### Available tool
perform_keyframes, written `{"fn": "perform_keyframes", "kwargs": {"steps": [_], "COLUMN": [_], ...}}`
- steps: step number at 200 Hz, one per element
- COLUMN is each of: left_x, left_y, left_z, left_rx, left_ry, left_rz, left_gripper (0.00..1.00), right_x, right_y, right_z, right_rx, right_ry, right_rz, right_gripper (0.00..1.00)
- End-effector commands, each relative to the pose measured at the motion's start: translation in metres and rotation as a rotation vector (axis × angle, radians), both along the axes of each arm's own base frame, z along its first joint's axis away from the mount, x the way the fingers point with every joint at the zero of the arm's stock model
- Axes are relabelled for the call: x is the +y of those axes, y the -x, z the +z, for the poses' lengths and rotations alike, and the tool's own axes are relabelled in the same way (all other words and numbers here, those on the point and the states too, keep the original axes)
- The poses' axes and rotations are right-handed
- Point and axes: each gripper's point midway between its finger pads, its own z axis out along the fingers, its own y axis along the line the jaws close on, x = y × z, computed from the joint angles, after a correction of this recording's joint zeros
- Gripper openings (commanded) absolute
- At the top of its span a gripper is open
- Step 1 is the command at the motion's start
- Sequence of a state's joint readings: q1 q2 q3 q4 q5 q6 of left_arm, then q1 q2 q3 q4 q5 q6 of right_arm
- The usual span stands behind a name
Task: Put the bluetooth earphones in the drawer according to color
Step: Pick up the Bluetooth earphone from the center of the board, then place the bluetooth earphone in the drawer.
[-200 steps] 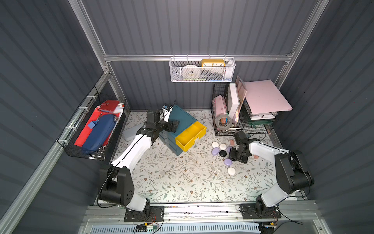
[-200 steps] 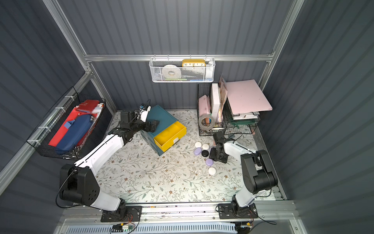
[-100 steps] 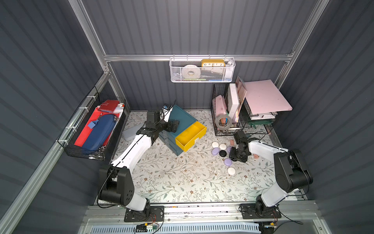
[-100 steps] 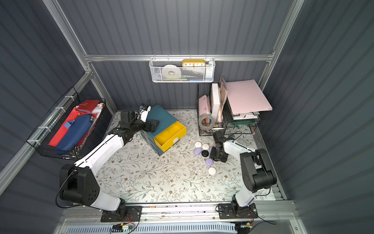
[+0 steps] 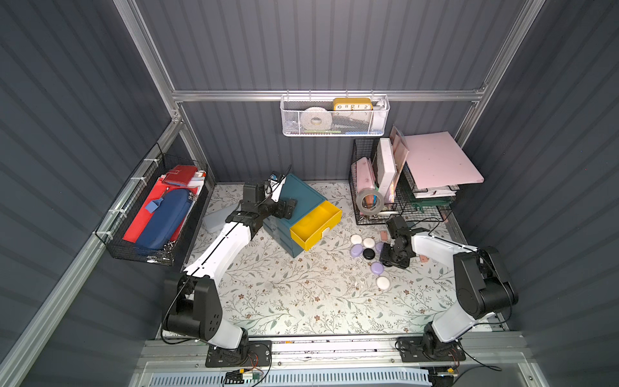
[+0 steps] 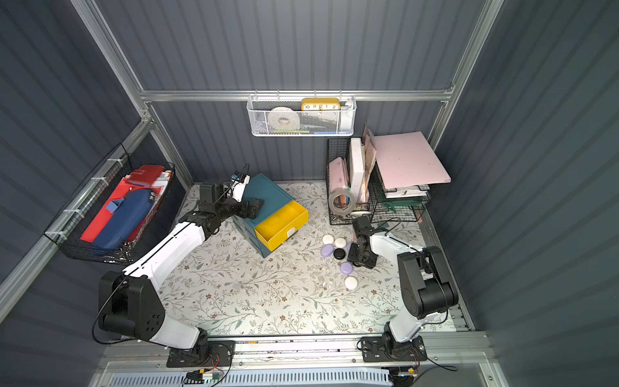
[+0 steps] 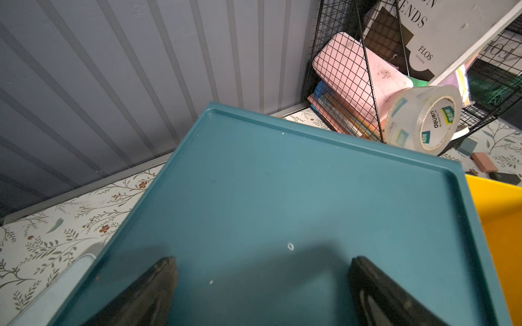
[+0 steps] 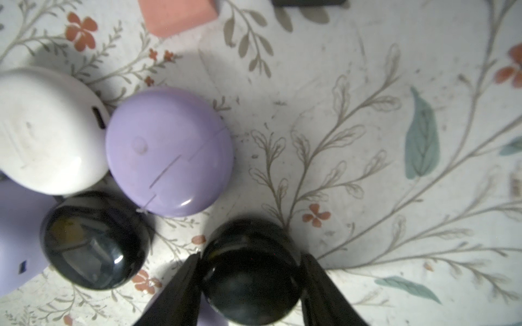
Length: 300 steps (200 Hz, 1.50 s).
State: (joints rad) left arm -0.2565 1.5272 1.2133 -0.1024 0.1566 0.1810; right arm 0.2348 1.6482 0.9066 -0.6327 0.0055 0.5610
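Dark ribbed-wall booth, floral worktop (image 5: 301, 301). Teal 3-drawer cabinet (image 5: 303, 192) sat back-centre, angled, with its yellow top drawer (image 5: 313, 236) pulled out and the teal drawers below shut.

L gripper (image 7: 262, 282) was over the cabinet top on its arm's side, jaws wide, nothing btwn them. Can't tell if the fingers touched the top.

R gripper (image 8: 250, 258) was down in the earphone-case cluster, right of the cabinet. Jaws were closed in on a black case (image 8: 248, 285), one finger against each side. Can't tell if that case was off the worktop.

In R wrist view, a 2nd black case (image 8: 93, 242) lay just beside it. A lilac case (image 8: 169, 158) touched a white case (image 8: 48, 129), and a pink chip (image 8: 178, 17) lay apart.

In a top view, a front lilac case (image 5: 377, 267) and a front white case (image 5: 383, 283) lay nearer the front edge. Every case seen lay outside the cabinet.

Wire rack (image 5: 355, 187) w/ tape roll (image 5: 369, 200) stood behind the cluster.
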Motion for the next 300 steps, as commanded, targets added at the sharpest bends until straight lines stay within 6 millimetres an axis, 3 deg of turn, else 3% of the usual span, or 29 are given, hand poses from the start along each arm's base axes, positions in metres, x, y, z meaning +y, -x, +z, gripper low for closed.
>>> {"fn": "perform_keyframes", "kwargs": {"steps": [1,5,29,51,120,146,192,243,300], "left_x": [-0.003,-0.003,-0.004,-0.004,-0.004,-0.004,-0.004,-0.005,-0.007], "left_y": [0.014,0.014,0.014,0.015,0.014,0.014,0.014,0.014,0.014], "left_z": [-0.031,-0.031,-0.034,-0.034,-0.037,-0.036,-0.037,-0.038,-0.039], "left_rx": [0.136,0.136,0.143,0.143,0.147,0.145,0.150,0.152,0.155], "left_ry": [-0.013,-0.013,-0.013,-0.016,-0.020,-0.020,-0.016,-0.016,-0.013], "left_rz": [-0.006,-0.006,-0.008,-0.008,-0.002,-0.002,-0.003,-0.005,-0.008], "left_gripper": [1.00,0.99,1.00,1.00,0.99,0.99,0.99,0.99,0.99], "right_x": [-0.004,-0.004,-0.007,-0.005,0.025,0.044,0.101,0.174,0.230], "right_y": [0.005,0.005,0.000,-0.008,-0.046,-0.054,-0.067,-0.081,-0.086], "right_z": [-0.001,0.001,0.017,0.045,0.171,0.211,0.277,0.294,0.293], "right_rx": [0.001,-0.003,-0.048,-0.134,-0.570,-0.680,-0.889,-0.904,-0.894], "right_ry": [0.007,0.011,0.020,0.007,-0.119,-0.162,-0.217,-0.272,-0.356], "right_rz": [-0.009,-0.009,-0.011,0.001,0.161,0.242,0.420,0.601,0.706], "right_gripper": [0.04,0.00,0.00,0.00,0.00,0.00,0.00,0.00,0.00]}}
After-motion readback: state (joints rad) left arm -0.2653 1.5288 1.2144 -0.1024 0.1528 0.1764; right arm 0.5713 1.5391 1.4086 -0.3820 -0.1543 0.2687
